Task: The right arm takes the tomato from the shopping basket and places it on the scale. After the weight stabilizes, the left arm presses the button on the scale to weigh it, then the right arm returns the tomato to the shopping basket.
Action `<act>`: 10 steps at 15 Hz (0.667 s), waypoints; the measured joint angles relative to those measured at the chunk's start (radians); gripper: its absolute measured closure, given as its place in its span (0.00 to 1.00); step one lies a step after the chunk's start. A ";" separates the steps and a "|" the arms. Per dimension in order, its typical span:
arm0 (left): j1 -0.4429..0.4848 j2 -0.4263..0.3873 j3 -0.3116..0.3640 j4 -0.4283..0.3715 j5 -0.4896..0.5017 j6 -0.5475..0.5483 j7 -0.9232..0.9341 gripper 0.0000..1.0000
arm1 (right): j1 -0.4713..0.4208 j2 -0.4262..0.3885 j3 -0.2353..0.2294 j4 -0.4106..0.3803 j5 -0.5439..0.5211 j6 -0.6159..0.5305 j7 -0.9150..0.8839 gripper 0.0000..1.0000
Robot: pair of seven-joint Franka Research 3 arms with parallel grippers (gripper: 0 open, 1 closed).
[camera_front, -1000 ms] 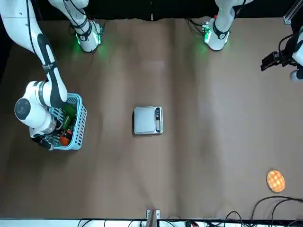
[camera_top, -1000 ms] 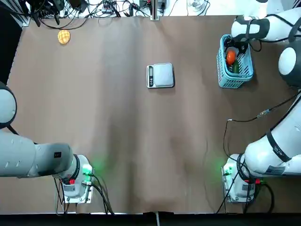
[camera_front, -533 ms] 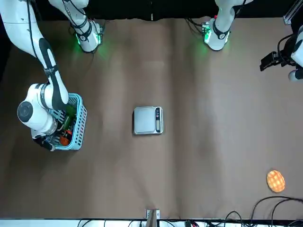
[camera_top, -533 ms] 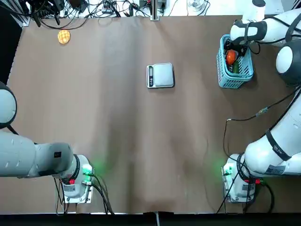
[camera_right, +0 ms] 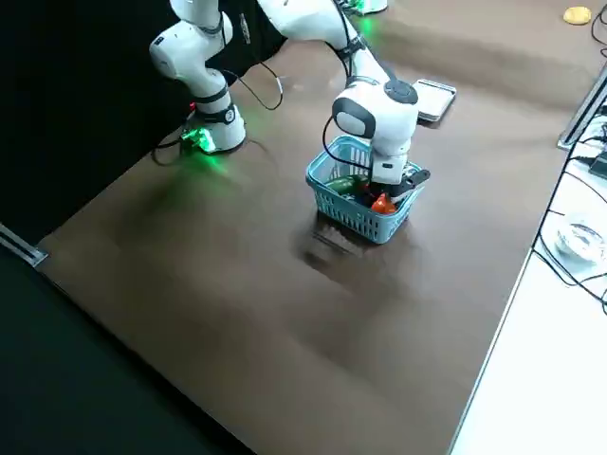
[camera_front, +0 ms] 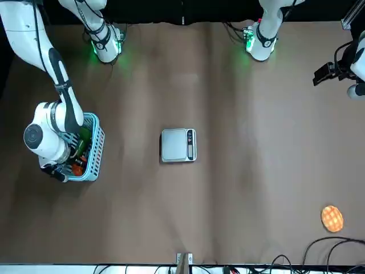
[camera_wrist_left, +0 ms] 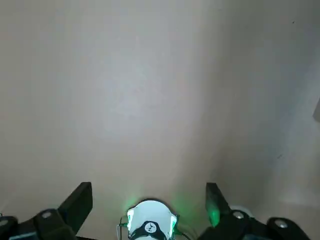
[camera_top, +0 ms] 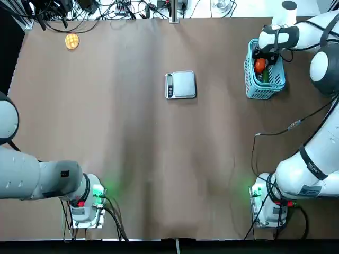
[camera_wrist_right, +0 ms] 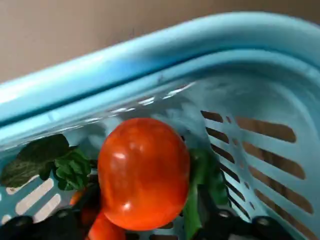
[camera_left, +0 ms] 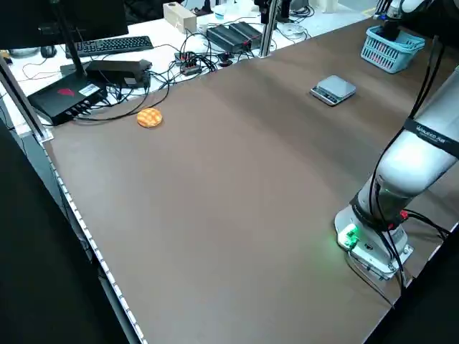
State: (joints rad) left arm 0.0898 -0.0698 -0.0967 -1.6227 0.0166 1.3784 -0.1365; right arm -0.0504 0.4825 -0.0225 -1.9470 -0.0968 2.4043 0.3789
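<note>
The blue basket stands toward the table's far right, the right gripper reaching down into it, fingers apart on either side of the tomato. The left gripper is open high up at the left edge, toward the near side; the scale lies between.

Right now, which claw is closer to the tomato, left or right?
Right. The right claw is down in the basket at the tomato; the left claw hangs off at the opposite side of the table.
</note>
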 joint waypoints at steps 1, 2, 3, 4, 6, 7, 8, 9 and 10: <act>0.000 0.000 0.000 0.000 0.000 0.000 0.000 0.00 | 0.000 0.000 0.001 0.001 -0.001 0.000 0.000 0.31; 0.000 0.000 0.000 0.000 0.000 0.000 0.000 0.00 | 0.000 0.000 0.001 0.001 -0.002 0.000 0.000 0.31; 0.000 0.000 0.000 0.000 0.000 0.000 0.000 0.00 | 0.000 0.000 0.001 0.001 -0.002 0.000 0.000 0.31; 0.000 0.000 0.000 0.000 0.000 0.000 0.000 0.00 | 0.000 0.000 0.001 0.001 -0.002 0.000 0.000 0.31; 0.000 0.000 0.000 0.000 0.000 0.000 0.000 0.00 | 0.001 -0.001 0.001 0.005 -0.003 -0.009 0.000 0.31; 0.000 0.000 0.000 0.000 0.000 0.000 0.000 0.00 | 0.002 -0.004 0.002 0.011 -0.004 -0.023 0.000 0.31; 0.000 0.000 0.000 0.000 0.000 0.000 0.000 0.00 | 0.002 -0.011 0.002 0.019 -0.004 -0.040 0.000 0.31; 0.000 0.000 0.000 -0.001 0.000 0.000 0.000 0.00 | 0.002 -0.025 0.002 0.027 -0.005 -0.060 0.000 0.31; 0.000 0.000 0.000 -0.001 0.000 0.000 0.000 0.00 | 0.003 -0.046 0.003 0.034 -0.005 -0.086 -0.001 0.31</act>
State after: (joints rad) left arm 0.0898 -0.0697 -0.0966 -1.6233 0.0166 1.3784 -0.1365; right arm -0.0477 0.4369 -0.0198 -1.9133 -0.1017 2.3183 0.3775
